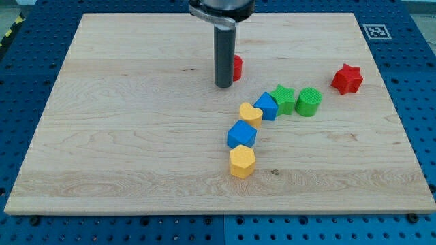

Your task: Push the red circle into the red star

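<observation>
Overhead and slightly tilted, we look down on a pale wooden bench (136, 136) that fills most of the frame, resting on a blue pegboard surface (27, 82). We have no fingers on this arm, so nothing is open, closed or gripping; we end in a dark upright rod, and my tip (223, 86) sits on the wood in the upper middle of the frame. The red circle (236, 67) is just right of the rod and partly hidden behind it, seemingly touching. The red star (347, 78) lies well apart, at the upper right of the frame. Between them and lower, a curved chain of blocks runs from the centre right down toward the lower centre: a green cylinder (308, 101), a green star (283, 99), a blue triangle (266, 106), a yellow heart (250, 113), a blue cube (241, 134), and a yellow hexagon (242, 162). A square printed marker (377, 30) sits at the upper right corner.
</observation>
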Robot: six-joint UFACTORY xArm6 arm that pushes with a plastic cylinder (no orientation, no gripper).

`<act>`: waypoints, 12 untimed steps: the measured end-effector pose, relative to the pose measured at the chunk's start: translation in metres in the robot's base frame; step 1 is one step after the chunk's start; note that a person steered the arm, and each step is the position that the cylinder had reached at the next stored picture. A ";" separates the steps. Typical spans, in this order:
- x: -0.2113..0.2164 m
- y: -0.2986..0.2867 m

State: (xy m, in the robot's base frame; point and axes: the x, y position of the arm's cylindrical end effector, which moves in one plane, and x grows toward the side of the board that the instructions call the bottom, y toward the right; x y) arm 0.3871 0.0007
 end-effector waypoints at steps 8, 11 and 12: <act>-0.009 0.074; -0.027 0.088; -0.024 0.115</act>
State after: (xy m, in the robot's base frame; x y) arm 0.3633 0.1158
